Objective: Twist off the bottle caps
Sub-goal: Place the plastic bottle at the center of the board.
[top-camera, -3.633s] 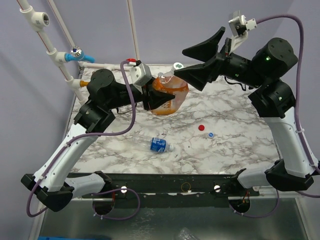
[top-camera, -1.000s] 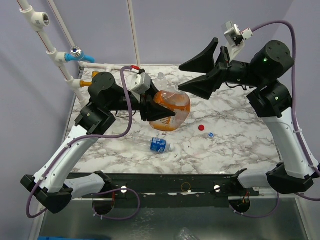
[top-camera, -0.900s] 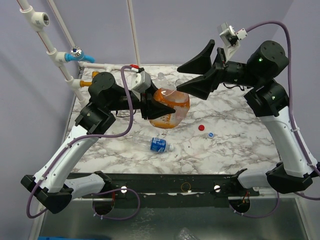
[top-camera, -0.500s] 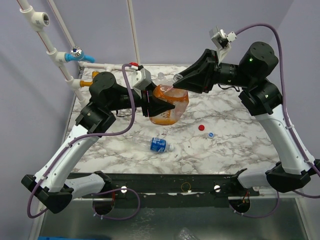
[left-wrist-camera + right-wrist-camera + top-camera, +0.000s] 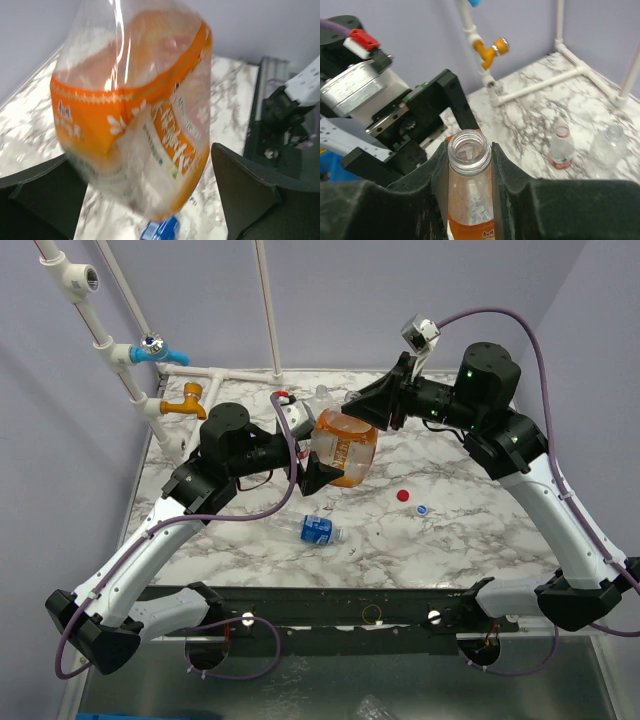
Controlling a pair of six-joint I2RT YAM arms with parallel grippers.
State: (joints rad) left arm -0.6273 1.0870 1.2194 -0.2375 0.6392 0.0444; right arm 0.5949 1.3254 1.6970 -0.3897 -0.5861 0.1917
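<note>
Marble table (image 5: 480, 540), white pipe frame (image 5: 72, 272)

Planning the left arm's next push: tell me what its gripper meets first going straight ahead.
The orange bottle, almost at once: it sits between the fingers of the open left gripper, held at its neck by the right gripper.

Four bottles showing: one orange bottle (image 5: 345, 445), one blue-labelled bottle (image 5: 318, 529), one red-labelled bottle (image 5: 561, 147), one plain bottle (image 5: 609, 145). Two loose caps lying on table (image 5: 480, 530): one red cap (image 5: 403, 495), one blue-and-white cap (image 5: 422, 509). Two grippers showing: left gripper (image 5: 145, 195), right gripper (image 5: 470, 165). Two taps sitting on white pipe frame (image 5: 240, 373): one orange tap (image 5: 186, 400), one blue-handled valve (image 5: 152, 348).
</note>
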